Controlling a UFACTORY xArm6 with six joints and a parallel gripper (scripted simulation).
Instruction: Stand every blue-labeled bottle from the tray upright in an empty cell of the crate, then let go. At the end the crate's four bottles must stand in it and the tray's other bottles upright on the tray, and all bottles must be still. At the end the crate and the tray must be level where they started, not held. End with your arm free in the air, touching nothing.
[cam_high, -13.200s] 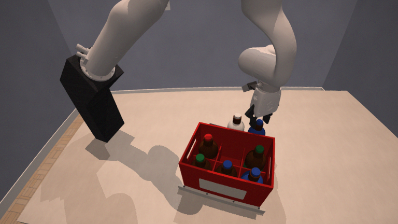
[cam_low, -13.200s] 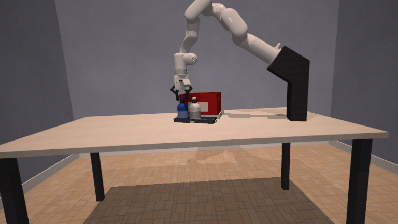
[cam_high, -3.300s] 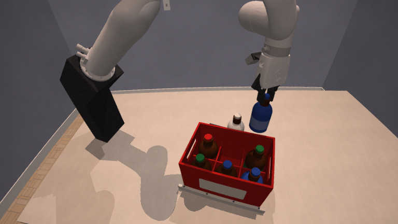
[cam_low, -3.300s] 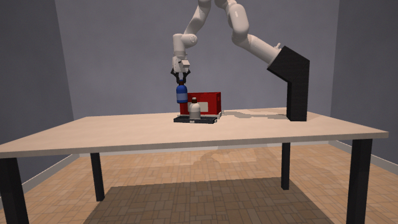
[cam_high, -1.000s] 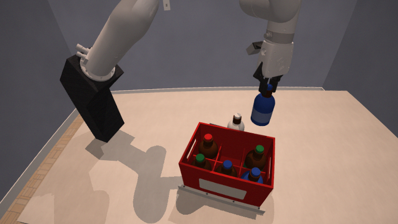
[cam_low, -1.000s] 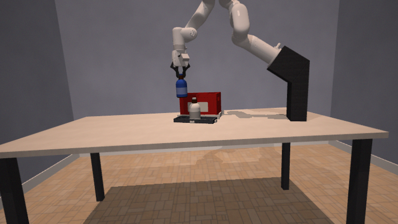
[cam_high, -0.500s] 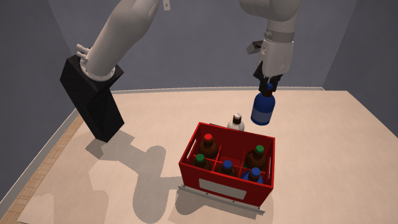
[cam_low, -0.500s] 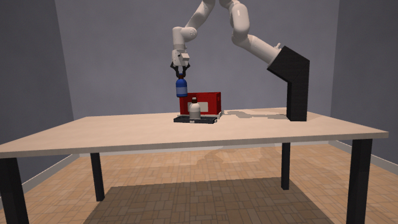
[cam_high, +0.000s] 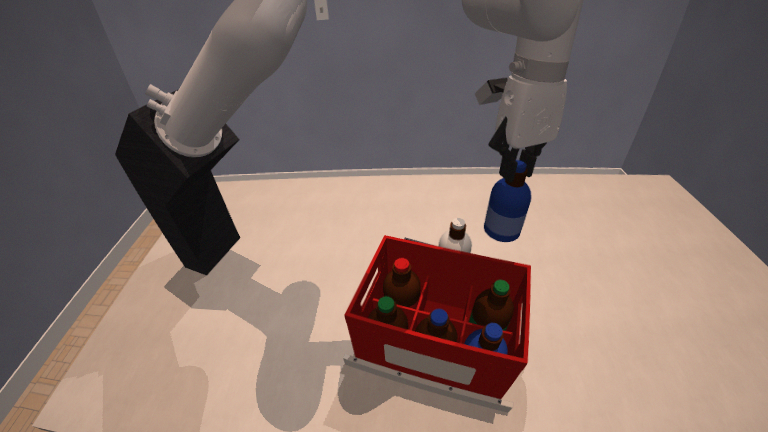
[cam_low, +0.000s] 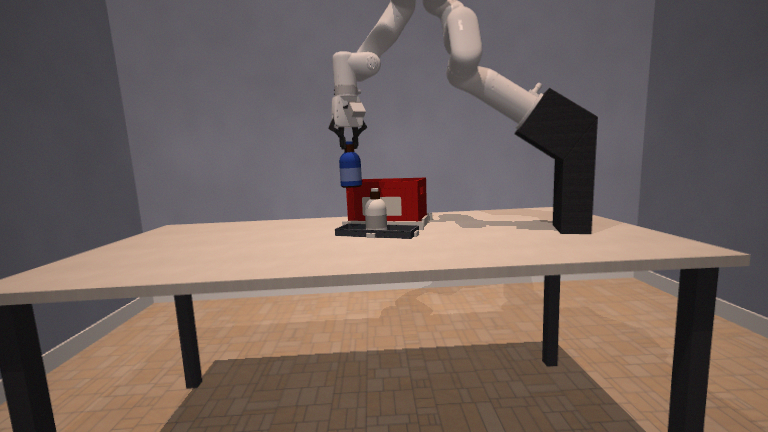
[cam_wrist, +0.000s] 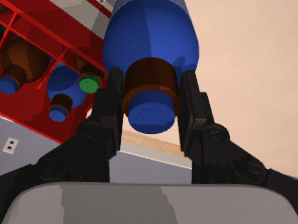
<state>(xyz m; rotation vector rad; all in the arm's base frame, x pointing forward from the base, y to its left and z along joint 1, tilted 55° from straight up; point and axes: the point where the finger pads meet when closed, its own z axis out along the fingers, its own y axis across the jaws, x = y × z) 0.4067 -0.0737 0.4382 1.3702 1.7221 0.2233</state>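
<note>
My gripper (cam_high: 518, 169) (cam_low: 349, 144) (cam_wrist: 151, 87) is shut on the neck of a blue-labeled bottle (cam_high: 507, 209) (cam_low: 350, 167) (cam_wrist: 150, 35), which hangs nearly upright above the tray's level, behind the crate in the top view. The red crate (cam_high: 370, 343) (cam_low: 413, 201) stands level. Its back middle cell looks empty. It holds a red-capped bottle (cam_high: 401, 287), two green-capped bottles (cam_high: 386, 311) (cam_high: 493, 308), a blue-capped brown bottle (cam_high: 438, 318) and a blue bottle (cam_high: 493, 331) at front right. A white bottle (cam_high: 455, 244) (cam_low: 375, 212) stands upright on the dark tray (cam_low: 397, 234).
A light rail (cam_high: 454, 388) runs along the crate's foot. The crate's walls and thin dividers surround the cells. The black pedestal (cam_high: 177, 214) (cam_low: 574, 182) of the arm stands off to the side. The tray is close beside the crate, mostly hidden behind it in the top view.
</note>
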